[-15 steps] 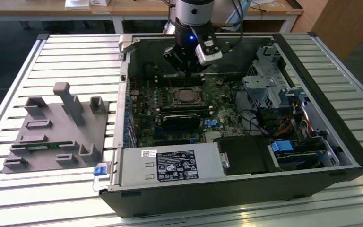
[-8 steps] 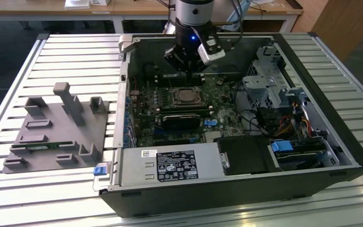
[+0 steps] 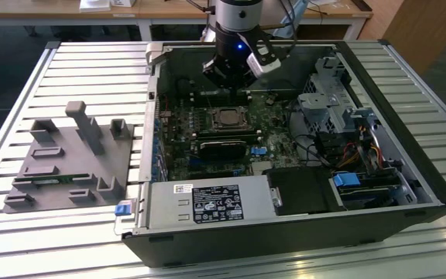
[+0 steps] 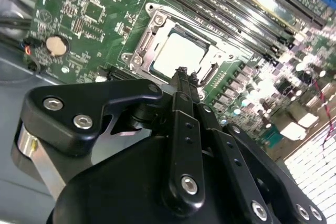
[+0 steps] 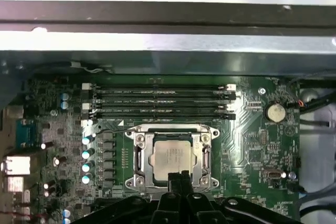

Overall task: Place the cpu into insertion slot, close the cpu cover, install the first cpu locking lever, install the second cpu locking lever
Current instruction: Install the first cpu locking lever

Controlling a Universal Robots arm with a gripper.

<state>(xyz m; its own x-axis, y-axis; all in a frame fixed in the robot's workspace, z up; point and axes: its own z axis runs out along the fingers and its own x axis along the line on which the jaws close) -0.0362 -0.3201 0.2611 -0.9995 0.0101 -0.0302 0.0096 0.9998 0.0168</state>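
**Soft light outside, glare inside the case**

In the exterior view, even light falls on the slatted table [image 3: 91, 58]; the computer case [image 3: 285, 238] interior is dimmer. In the second wrist view the cpu [image 4: 178, 53] glares almost white. In the first wrist view the gripper [image 5: 178, 178] is dark shadow.

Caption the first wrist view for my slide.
Shut fingers by the cpu, seated in the insertion slot with the cpu cover down.

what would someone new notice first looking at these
The open computer case in the exterior view, with the arm's black gripper hanging inside it. In both wrist views the pale cpu lies framed by the silver cpu cover, with the shut fingers at its edge.
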